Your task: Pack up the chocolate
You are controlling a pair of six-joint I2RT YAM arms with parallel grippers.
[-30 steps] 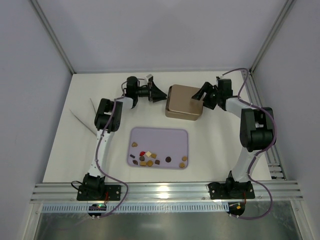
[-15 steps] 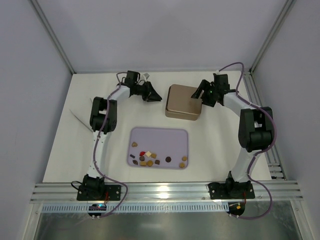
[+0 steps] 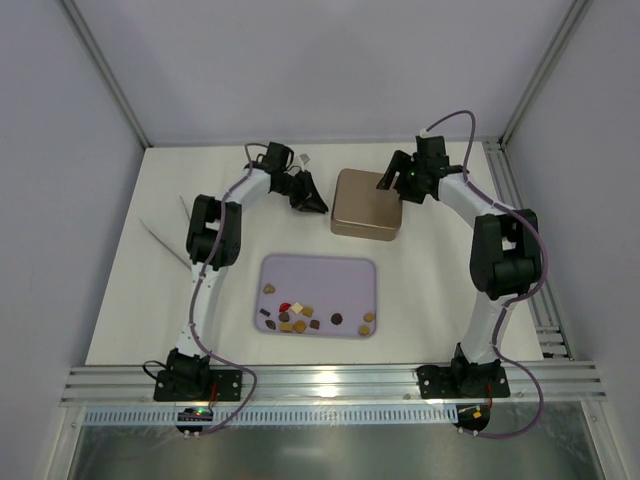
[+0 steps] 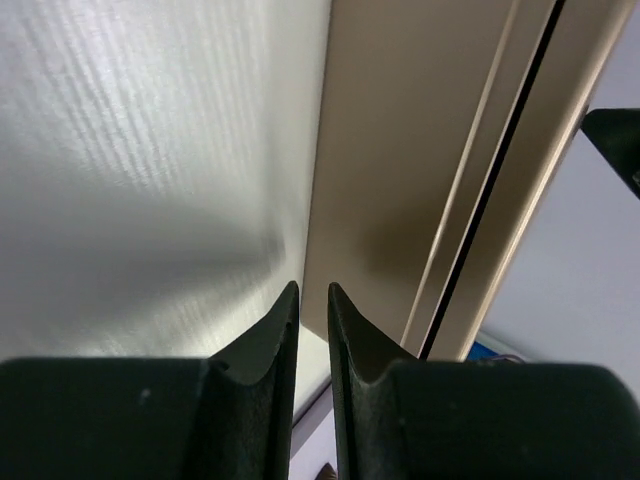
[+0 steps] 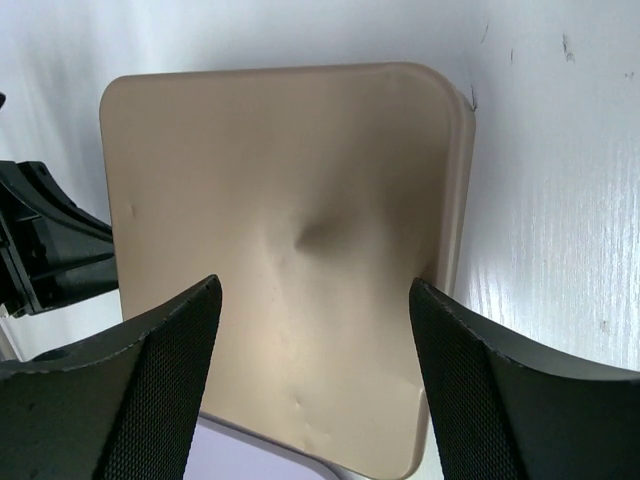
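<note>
Flanking the gold tin (image 3: 367, 203) at upper centre of the top view, both arms reach in from either side. Left gripper (image 3: 312, 198), fingers nearly together with only a slit between, noses at the tin's left edge, likely probing the lid seam. Right gripper (image 5: 315, 300), fingers spread wide, hovers over the dented lid, seemingly sized to span it. Tin lies closed. Chocolates (image 3: 298, 318) sit loose along the lower part of the lilac tray (image 3: 330, 275), mid-frame, well apart from the tin.
</note>
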